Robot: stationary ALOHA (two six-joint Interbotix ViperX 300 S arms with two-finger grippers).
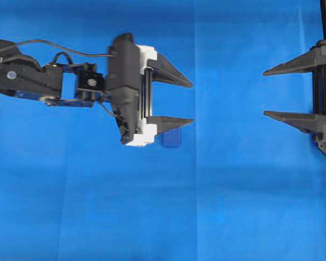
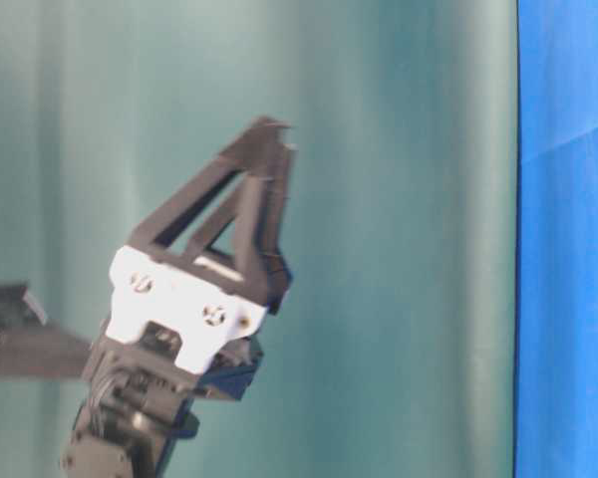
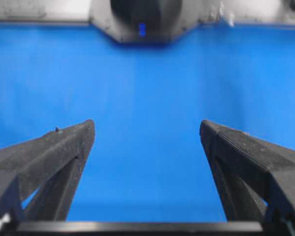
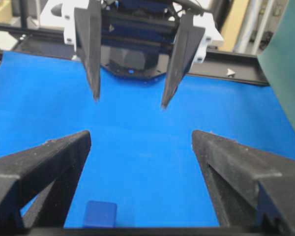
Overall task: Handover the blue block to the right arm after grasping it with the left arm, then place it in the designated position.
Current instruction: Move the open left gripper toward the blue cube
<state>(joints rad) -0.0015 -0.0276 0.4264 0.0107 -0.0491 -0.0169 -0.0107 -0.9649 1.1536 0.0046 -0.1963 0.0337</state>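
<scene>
Blue cloth (image 1: 233,190) covers my worktop, and the blue block (image 1: 171,137) lies on it just outside the lower finger of my left gripper (image 1: 191,103), not between the fingers. My left gripper is spread wide and holds nothing. Well across the cloth from the block, my right gripper (image 1: 265,92) also stands spread and empty, its tips pointing toward the left one.

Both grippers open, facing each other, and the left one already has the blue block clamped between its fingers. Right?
Not clamped. In the overhead view the blue block lies on the cloth just outside the left gripper, beside its lower finger; nothing sits between the fingers. Both the left and the right gripper are open and facing.
</scene>
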